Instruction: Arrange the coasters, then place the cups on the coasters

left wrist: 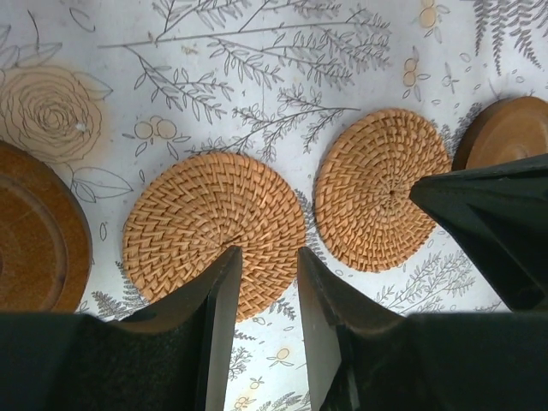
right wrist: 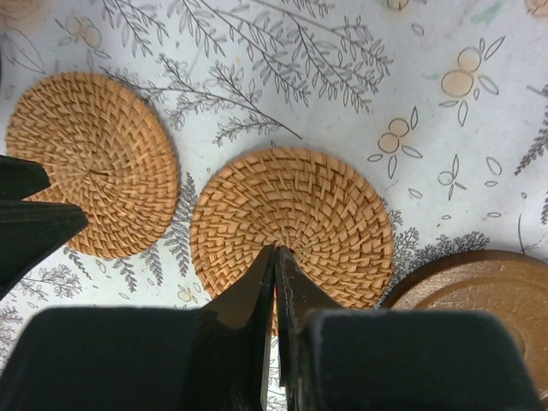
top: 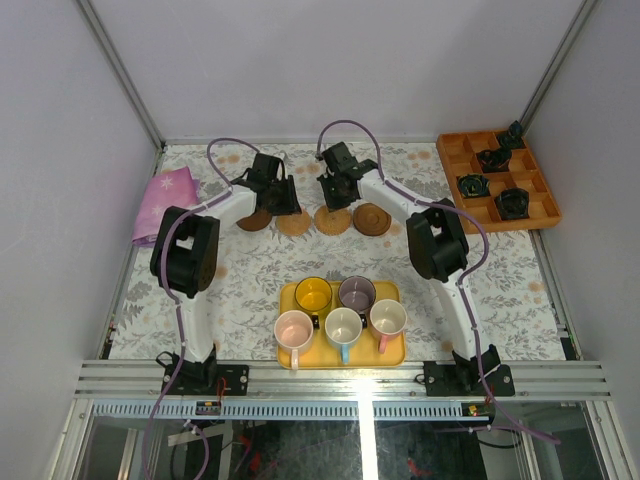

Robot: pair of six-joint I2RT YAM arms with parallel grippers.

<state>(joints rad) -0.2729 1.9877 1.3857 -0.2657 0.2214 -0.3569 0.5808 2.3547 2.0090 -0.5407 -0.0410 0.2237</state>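
So here's the layout. The desk (top: 250,290) has a floral cover, and the left arm (top: 190,255) and right arm (top: 437,240) both reach toward its far side. The orange compartment box (top: 455,165) sits in the far right corner with small black objects (top: 491,158) in it, and a pink cloth (top: 165,200) lies over on the far left.

The yellow tray (top: 392,352) is at the near edge between the two arm bases, and all five cups are on it. The yellow cup (top: 313,293) and purple cup (top: 356,292) are at the back. The pink cup (top: 294,328), light blue cup (top: 343,326) and cream-pink cup (top: 388,317) are in front.

I can see four coasters, lying flat in a row past the tray. From the left: left dark coaster (top: 255,220), left woven coaster (left wrist: 214,231), right woven coaster (right wrist: 291,227), right dark coaster (right wrist: 479,300). The two woven ones sit just beside each other, not touching.

The left pincer (left wrist: 267,253) is partly open with nothing between its fingers, and its tips are over the left woven coaster. The right pincer (right wrist: 275,250) is all but closed, just a hairline slit, over the right woven coaster. I can't tell whether it's actually nipping that coaster.
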